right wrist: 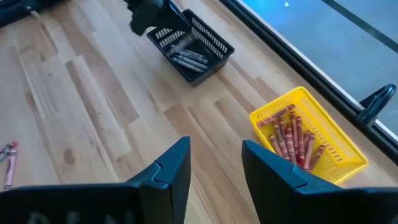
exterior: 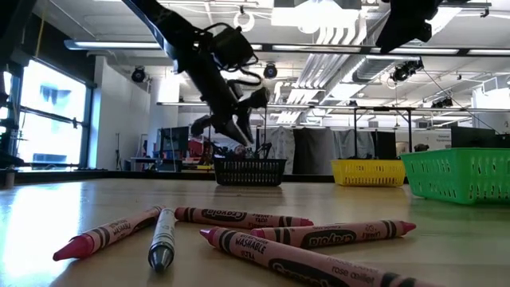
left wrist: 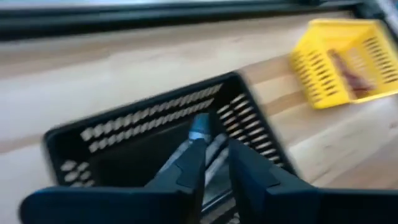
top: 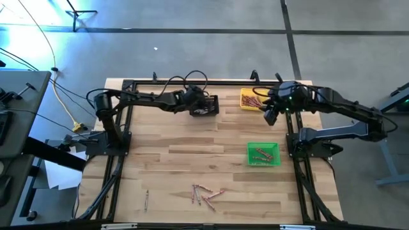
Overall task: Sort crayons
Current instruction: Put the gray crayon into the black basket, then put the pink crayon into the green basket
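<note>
My left gripper (left wrist: 214, 163) hangs over the black bin (left wrist: 143, 115), its fingers slightly apart. A grey crayon (left wrist: 199, 127) shows at one fingertip, above the bin's inside. The low view shows this gripper (exterior: 241, 131) just above the bin (exterior: 249, 170). Grey crayons (right wrist: 186, 57) lie in the black bin. My right gripper (right wrist: 214, 163) is open and empty, above bare table beside the yellow bin (right wrist: 339, 140), which holds reddish crayons (right wrist: 292, 137). Several loose crayons (top: 204, 193) lie near the table's near edge, with a grey one (top: 146, 199) to their left. My left gripper points slantwise down into the black bin, and the grey crayon (left wrist: 199, 127) lies at the free end of one finger (left wrist: 189, 163). The picture is blurred, so I cannot tell whether the finger touches the crayon.
A green bin (top: 276, 153) with a few crayons stands on the right half of the table. The black frame rail (top: 211, 82) runs along the far edge behind the bins. Bare wood lies between the bins and the loose crayons.
</note>
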`<state>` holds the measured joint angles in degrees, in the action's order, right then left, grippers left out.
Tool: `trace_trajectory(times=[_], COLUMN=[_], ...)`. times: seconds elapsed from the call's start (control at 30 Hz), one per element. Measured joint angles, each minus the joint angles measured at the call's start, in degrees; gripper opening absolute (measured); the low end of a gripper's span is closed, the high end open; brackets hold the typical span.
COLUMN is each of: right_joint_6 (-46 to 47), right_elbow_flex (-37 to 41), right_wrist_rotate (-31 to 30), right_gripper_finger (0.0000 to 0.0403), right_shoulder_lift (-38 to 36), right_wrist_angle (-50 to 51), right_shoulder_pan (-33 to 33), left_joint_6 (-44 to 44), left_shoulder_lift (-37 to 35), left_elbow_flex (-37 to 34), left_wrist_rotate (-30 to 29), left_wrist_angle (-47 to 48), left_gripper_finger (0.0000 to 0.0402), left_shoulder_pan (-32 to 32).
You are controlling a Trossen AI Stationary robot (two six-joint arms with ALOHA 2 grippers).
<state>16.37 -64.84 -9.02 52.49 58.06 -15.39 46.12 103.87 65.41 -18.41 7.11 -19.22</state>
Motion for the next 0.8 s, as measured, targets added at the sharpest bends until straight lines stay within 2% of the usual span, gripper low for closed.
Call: trace_trajectory(times=[0.23, 0.3, 0.37, 0.43, 0.5, 0.67, 0.8], right_joint_6=[0.23, 0.95, 1.87, 2.72, 3.25, 6.08, 8.43], right_elbow_flex=[0.0, 0.0, 0.0, 0.04, 0.06, 0.07, 0.07], right_wrist_rotate=[0.59, 0.65, 0.66, 0.82, 1.01, 0.98, 0.98], right_gripper_finger=[0.0129, 0.0129, 0.0129, 0.0129, 0.0129, 0.0129, 0.0129], right_shoulder_lift=[0.02, 0.02, 0.02, 0.02, 0.02, 0.04, 0.05], right_wrist_angle=[-0.02, -0.02, -0.02, 0.22, 0.85, 1.32, 1.22], right_shoulder_pan=[-0.89, -0.77, -0.6, -0.6, -0.6, -0.6, -0.6], left_joint_6=[-2.24, -4.15, -6.56, -7.18, -6.4, 0.53, 9.38], left_shoulder_lift=[-2.45, -3.53, -5.1, -7.09, -8.59, -9.77, -9.03], left_elbow_flex=[0.1, 0.08, 0.08, 0.1, 0.19, 0.1, 0.06], left_wrist_rotate=[1.78, 8.32, 19.01, 29.68, 35.82, 35.5, 30.04], left_wrist_angle=[-6.65, -8.4, -9.76, -8.9, -5.16, 11.86, 20.02], left_gripper_finger=[0.0098, 0.01, 0.0099, 0.0095, 0.009, 0.0077, 0.0072], left_shoulder_pan=[-0.49, -0.36, 0.84, 3.55, 7.79, 20.7, 31.52])
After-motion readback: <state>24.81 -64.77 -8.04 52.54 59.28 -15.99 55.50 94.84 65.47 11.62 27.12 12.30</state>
